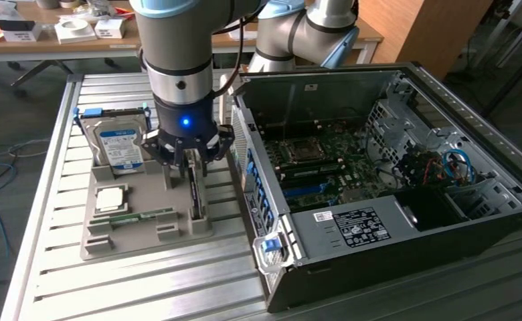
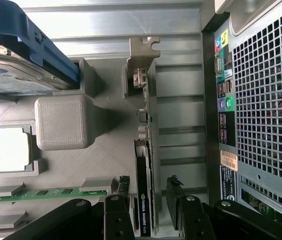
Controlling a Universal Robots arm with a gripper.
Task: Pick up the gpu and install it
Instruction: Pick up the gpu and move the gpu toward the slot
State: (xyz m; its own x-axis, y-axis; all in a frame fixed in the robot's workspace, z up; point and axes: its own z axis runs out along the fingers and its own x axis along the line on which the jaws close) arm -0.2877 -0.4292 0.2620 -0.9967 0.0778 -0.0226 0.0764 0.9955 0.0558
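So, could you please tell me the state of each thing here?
gripper: open, astride the gpu
gpu: on edge in its holder slot, not lifted
hard drive: upright in holder
CPU: flat in its recess
memory stick: lying in holder
case: side open, motherboard exposed
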